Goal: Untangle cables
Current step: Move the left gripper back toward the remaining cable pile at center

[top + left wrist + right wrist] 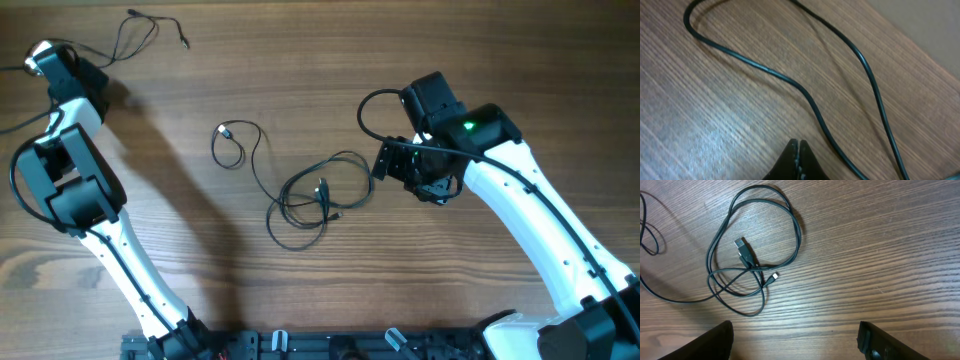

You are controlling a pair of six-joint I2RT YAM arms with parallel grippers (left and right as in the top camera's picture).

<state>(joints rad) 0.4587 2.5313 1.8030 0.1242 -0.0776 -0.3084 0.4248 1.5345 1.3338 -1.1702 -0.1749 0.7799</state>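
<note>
One cable [812,105] lies free at ten o'clock by the pinched-closed left claw [797,146]; the middle bunch [746,255] is knotted, right claw [795,340] spread wide.

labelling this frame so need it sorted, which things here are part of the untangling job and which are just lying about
Part of the job:
- tangled cables, middle of the table
- loose cable, far corner by the left arm

Not part of it:
- wooden table
- thick arm cable looping off the right arm
</note>
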